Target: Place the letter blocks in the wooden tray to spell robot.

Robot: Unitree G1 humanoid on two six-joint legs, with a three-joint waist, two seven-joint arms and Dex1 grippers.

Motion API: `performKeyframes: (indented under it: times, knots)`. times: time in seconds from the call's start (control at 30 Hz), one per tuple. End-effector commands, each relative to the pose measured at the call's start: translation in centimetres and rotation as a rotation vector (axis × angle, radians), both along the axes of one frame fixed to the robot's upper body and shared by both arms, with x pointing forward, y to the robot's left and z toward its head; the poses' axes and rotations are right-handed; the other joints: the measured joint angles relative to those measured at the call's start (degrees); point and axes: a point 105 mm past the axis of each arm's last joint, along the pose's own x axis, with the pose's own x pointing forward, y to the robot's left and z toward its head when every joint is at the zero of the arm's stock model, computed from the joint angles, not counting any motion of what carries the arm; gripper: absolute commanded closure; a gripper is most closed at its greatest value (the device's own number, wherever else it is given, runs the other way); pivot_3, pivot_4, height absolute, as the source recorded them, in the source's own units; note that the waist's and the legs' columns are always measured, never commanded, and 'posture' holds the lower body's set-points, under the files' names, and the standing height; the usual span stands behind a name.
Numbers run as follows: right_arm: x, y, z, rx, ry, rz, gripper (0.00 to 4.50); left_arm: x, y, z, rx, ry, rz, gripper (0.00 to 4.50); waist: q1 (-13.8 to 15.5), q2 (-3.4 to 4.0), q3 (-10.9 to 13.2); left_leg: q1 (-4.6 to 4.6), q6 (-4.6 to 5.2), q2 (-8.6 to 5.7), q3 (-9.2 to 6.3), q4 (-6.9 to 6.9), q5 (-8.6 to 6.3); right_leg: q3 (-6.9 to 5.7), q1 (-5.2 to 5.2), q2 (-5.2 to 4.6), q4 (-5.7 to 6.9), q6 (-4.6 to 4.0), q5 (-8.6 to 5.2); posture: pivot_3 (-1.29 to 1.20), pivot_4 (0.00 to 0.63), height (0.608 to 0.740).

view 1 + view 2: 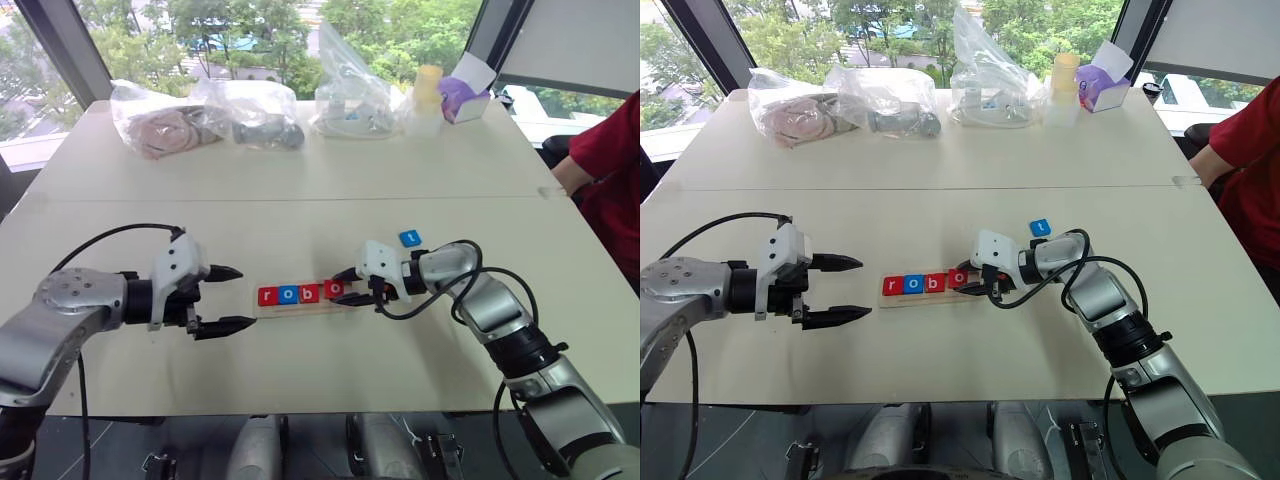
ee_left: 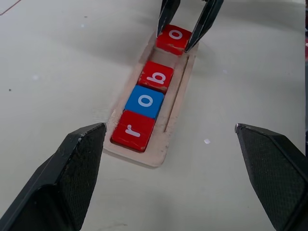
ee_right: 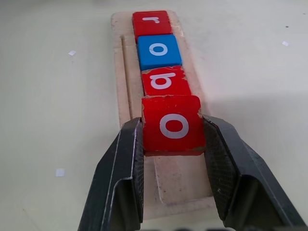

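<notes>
The left end effector (image 1: 228, 298) hangs released beside the wooden tray (image 2: 171, 131), which holds r, o, b. The right end effector (image 3: 173, 127) grasps the red o block (image 3: 172, 124) by its side edges, tilted over the tray's fourth place. The blue t block (image 1: 410, 238) lies on the worktop (image 1: 300, 180) behind. The blocks look light, stiff and smooth-faced; opposite edges suit gripping.

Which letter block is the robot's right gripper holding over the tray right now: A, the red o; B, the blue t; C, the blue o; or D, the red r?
A: the right gripper is shut on the red o block, its fingers pressing both sides, at the wooden tray just past the red b block; the blue t block lies apart on the table.
</notes>
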Motion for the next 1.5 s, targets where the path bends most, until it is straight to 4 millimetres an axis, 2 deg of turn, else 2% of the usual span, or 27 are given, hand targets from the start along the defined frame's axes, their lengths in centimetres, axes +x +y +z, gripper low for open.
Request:
performKeyframes:
  times: [0.03, 0.47, 0.67, 0.7, 0.93, 1.03, 1.17, 1.27, 1.33, 1.43, 1.5]
  knots:
    - [0.5, -0.1, 0.5, 0.0, -0.04, 0.006, 3.34, 0.0, -0.3, 0.8, 0.005, -0.036, -0.016, 0.0, 0.01, 0.0, 0.0, 0.0, 0.0, 0.0, 0.01, 0.0, 0.0, 0.0, 0.0, 0.0, 0.0, 0.0, 0.0, 0.0, 0.15, 0.74]
    - [1.2, 1.1, -0.5, -0.025, -0.038, 0.041, 3.34, 0.1, -0.1, 0.3, 0.02, -0.03, -0.005, 0.0, -0.04, 0.0, 0.0, 0.01, 0.0, 0.0, 0.01, 0.0, 0.0, 0.0, 0.0, 0.02, 0.0, 0.01, 0.01, 0.0, 0.15, 0.74]
    - [1.1, 1.2, -0.7, -0.021, -0.048, 0.042, 0.34, 0.1, 0.0, 0.2, 0.02, -0.028, 0.002, 0.0, -0.05, 0.0, 0.0, 0.01, 0.0, 0.0, 0.01, 0.0, 0.0, 0.0, 0.01, 0.02, 0.0, 0.01, 0.01, 0.0, 0.15, 0.74]
    - [1.3, 1.3, -0.3, -0.011, -0.058, 0.033, 0.08, 0.1, 0.0, 0.1, 0.021, -0.028, 0.003, 0.0, -0.06, 0.0, 0.0, 0.02, 0.0, 0.0, 0.0, 0.0, 0.0, 0.0, 0.01, 0.02, 0.0, 0.01, 0.01, 0.0, 0.15, 0.74]
    - [1.9, 0.6, 2.2, 0.055, -0.124, -0.034, 0.08, 0.1, -0.1, 0.0, 0.016, -0.029, 0.006, 0.0, 0.0, 0.0, 0.0, 0.0, 0.0, 0.0, 0.0, 0.0, 0.0, 0.0, 0.0, 0.0, 0.01, 0.01, 0.01, 0.0, 0.15, 0.74]
    - [1.7, -0.6, 4.0, 0.133, -0.129, -0.123, 0.08, 0.0, -0.2, 0.1, 0.001, -0.028, 0.003, 0.0, 0.08, 0.0, 0.0, 0.0, 0.0, 0.01, -0.01, -0.01, 0.0, 0.0, 0.0, 0.0, 0.0, 0.01, 0.01, 0.0, 0.15, 0.74]
    - [2.4, -3.8, 6.1, 0.262, -0.118, -0.389, 0.08, 0.3, -0.9, 1.6, -0.098, -0.051, 0.007, 0.0, 0.37, -0.01, 0.0, -0.02, 0.0, 0.0, -0.05, -0.01, 0.0, -0.01, 0.01, -0.05, 0.0, 0.01, 0.01, 0.0, 0.15, 0.74]
    - [3.9, -7.4, 5.6, 0.327, -0.152, -0.711, 0.08, 0.8, -2.2, 2.8, -0.181, -0.077, -0.008, 0.0, 0.4, -0.04, -0.03, -0.04, 0.0, -0.01, -0.07, 0.02, 0.0, -0.01, 0.04, -0.07, -0.02, 0.01, 0.01, 0.0, 0.15, 0.74]
    - [4.4, -9.3, 4.7, 0.315, -0.186, -0.861, 0.08, 1.2, -3.0, 3.1, -0.207, -0.084, -0.022, 0.0, 0.3, -0.04, -0.03, -0.03, -0.01, -0.03, -0.04, 0.04, 0.0, 0.0, 0.05, -0.06, -0.02, 0.01, 0.01, 0.0, 0.15, 0.74]
    - [4.5, -10.9, 2.1, 0.271, -0.186, -1.004, 0.08, 2.3, -4.7, 2.8, -0.229, -0.086, -0.063, 0.0, 0.18, -0.02, -0.04, -0.02, -0.01, -0.1, 0.01, 0.02, 0.0, 0.01, 0.04, -0.04, -0.01, 0.02, 0.02, 0.0, 0.15, 0.74]
    - [4.7, -11.0, 1.4, 0.281, -0.174, -1.06, 0.08, 3.2, -5.3, 2.6, -0.235, -0.098, -0.073, 0.0, -0.07, -0.02, -0.04, -0.01, 0.0, -0.17, 0.06, 0.02, 0.0, 0.01, 0.05, 0.01, 0.0, 0.02, 0.02, 0.0, 0.15, 0.74]
